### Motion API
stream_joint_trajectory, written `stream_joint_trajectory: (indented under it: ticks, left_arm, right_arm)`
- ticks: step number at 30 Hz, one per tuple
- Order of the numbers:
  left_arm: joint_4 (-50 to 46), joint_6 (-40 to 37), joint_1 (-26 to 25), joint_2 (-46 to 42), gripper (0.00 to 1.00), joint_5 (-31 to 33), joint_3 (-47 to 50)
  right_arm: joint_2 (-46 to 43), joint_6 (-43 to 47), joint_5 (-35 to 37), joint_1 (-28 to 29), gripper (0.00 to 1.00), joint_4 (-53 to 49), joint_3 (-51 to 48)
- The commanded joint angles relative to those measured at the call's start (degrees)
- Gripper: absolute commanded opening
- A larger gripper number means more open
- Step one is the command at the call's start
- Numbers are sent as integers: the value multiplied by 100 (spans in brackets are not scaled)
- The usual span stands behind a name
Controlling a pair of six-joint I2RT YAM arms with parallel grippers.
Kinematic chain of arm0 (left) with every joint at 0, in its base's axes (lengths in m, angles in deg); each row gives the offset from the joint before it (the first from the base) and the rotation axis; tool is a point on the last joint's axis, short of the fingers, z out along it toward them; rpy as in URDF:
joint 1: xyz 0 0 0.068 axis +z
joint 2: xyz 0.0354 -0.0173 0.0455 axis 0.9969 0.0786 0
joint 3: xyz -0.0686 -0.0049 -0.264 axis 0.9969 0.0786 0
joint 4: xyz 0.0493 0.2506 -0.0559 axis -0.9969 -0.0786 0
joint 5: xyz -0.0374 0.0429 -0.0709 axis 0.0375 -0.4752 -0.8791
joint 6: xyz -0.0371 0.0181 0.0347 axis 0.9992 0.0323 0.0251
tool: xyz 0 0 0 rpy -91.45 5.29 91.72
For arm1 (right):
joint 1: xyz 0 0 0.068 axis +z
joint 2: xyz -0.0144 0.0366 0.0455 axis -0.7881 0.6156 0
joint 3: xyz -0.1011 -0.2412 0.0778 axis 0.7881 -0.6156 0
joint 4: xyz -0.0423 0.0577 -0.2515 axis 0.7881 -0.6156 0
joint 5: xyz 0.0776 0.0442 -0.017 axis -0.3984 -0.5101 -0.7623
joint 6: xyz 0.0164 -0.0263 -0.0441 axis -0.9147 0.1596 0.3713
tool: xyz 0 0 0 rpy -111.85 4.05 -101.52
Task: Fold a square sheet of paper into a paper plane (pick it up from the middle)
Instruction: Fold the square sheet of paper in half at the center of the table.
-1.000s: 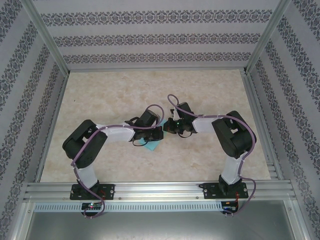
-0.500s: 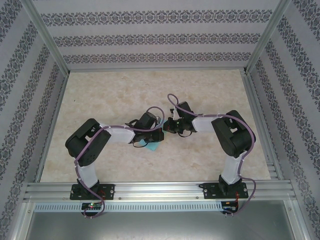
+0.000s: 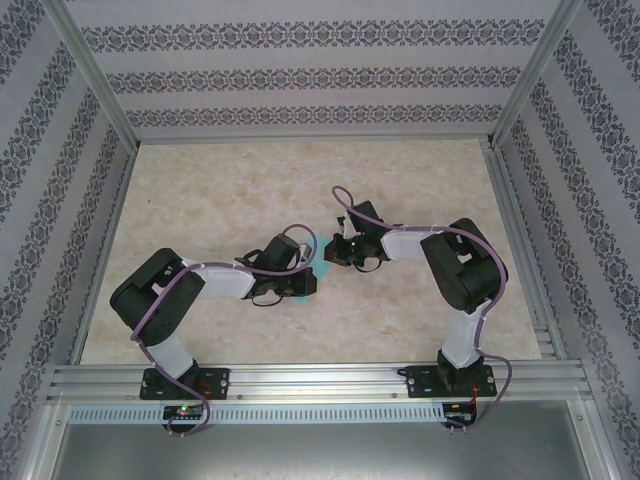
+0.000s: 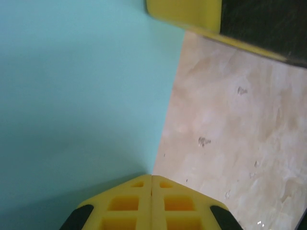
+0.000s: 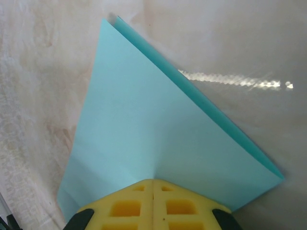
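From above, the folded sheet of paper point(image 3: 322, 268) is seen on the table point(image 3: 230, 180) between the left claw point(image 3: 308, 283) and the right claw point(image 3: 333, 256). At the left wrist, that claw is shut at the sheet's edge, probably to steady it. At the right wrist, the sheet is clamped, likely so the fold is held.

Surface point(image 3: 230, 190): beige, marbled, matte. Left wrist view: few small dark specks on it point(image 4: 240, 120). Right wrist view: bright glare streak point(image 5: 230, 79) across it.
Walls point(image 3: 300, 75): striped floral paper, grey on white, on 3 sides.
Alu frame posts point(image 3: 95, 75) at far corners.
Near edge: slotted alu rail point(image 3: 320, 380), perforated strip point(image 3: 320, 412) below it, then grey metal panel point(image 3: 320, 450).
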Motion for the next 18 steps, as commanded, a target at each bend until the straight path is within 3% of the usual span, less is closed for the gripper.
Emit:
stream_joint_trajectory:
  ticks: [1,18]
  left_arm:
    - [-871,-248,-13,-82,0,-307,262]
    - [-1359,-521,-14,-445,0,-98,758]
  right_arm:
    - [555,196,1008,-52,0,-765,-185]
    - [600,251,1001,-43,0,-805,-93]
